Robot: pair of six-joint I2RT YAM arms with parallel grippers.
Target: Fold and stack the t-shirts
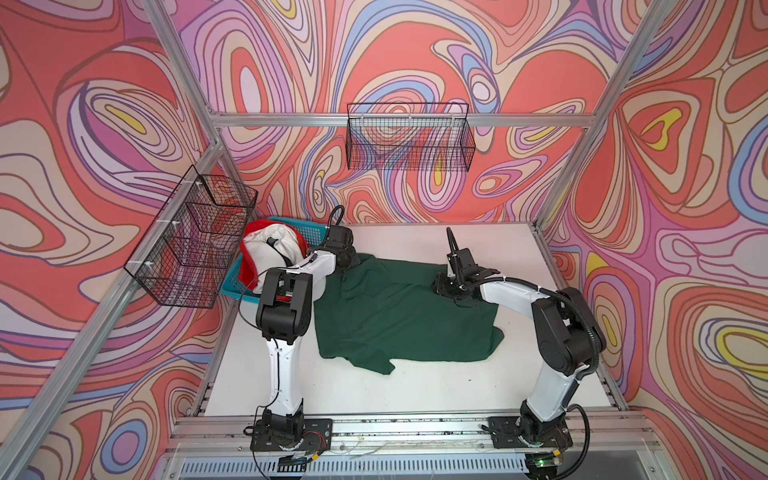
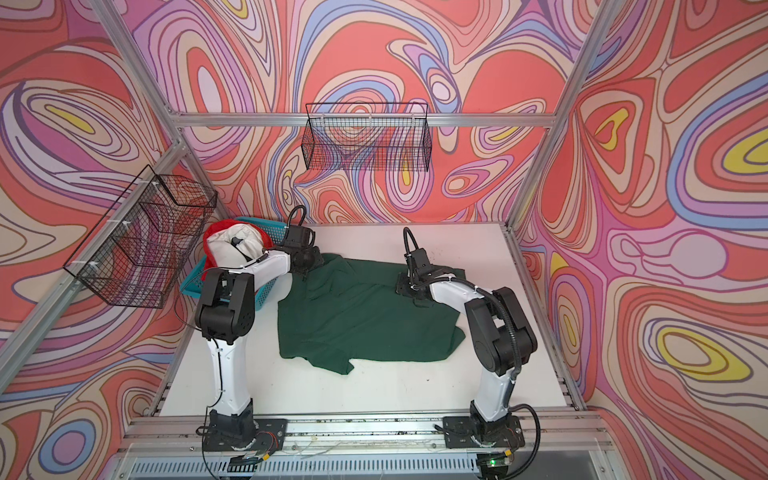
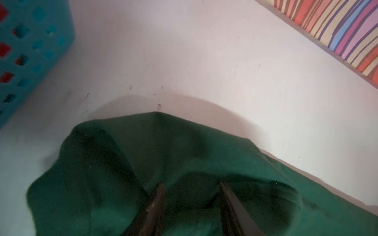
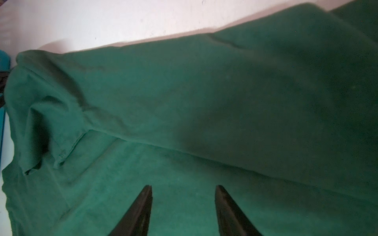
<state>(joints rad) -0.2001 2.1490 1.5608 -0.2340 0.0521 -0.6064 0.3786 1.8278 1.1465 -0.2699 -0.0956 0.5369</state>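
Centrally, the dark green t-shirt (image 1: 399,316) lies spread and rumpled on the white bench (image 1: 415,395), as both top views show. At the shirt's far left corner the left claw (image 3: 191,183) is lowered, its jaws partly apart and straddling a raised hump of green cloth; no closed grip shows. Over the shirt's far right part the right claw (image 4: 183,187) is lowered, its jaws likewise partly apart, with the tips just above flat cloth and nothing between them. A fold runs across the shirt's far portion. At far left a blue basket (image 1: 230,286) holds a white t-shirt (image 1: 255,251) and a red t-shirt (image 1: 259,226), just beside the green shirt's corner.
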